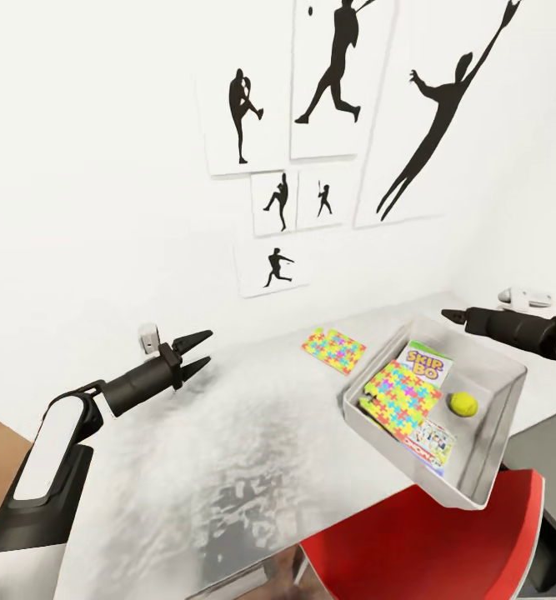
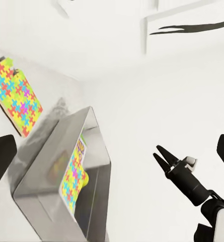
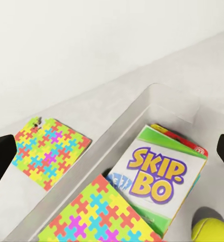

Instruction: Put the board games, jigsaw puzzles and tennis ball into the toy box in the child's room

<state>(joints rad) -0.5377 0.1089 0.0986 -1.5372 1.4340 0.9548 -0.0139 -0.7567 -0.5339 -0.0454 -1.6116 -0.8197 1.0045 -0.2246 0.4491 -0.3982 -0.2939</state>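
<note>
Nearly everything looks packed already: the toy box (image 1: 501,433), at the lower right of the head view, holds the Skip-Bo game (image 1: 425,364), one jigsaw puzzle (image 1: 401,390) lying over the Monopoly box (image 1: 430,439), and the tennis ball (image 1: 463,404) beside them. Whether the small blue game is underneath cannot be told. The one piece plainly left out is the second jigsaw puzzle (image 1: 333,348), flat on the table (image 1: 227,450) just beyond the box's far left corner, so the step in hand is probably fetching it. The left gripper (image 1: 197,352), at centre left, hovers over the bare tabletop with its fingers parted and nothing between them, well apart from the puzzle. The right gripper (image 1: 449,317), at the right edge, hangs above the box's far rim; its fingertips are wide apart and hold nothing. The next move calls for reaching over and pinching an edge of that thin sheet, which lies flush on the pale mottled top. A red chair (image 1: 444,550) sits below the box, and black baseball pictures (image 1: 328,75) hang on the white wall.
</note>
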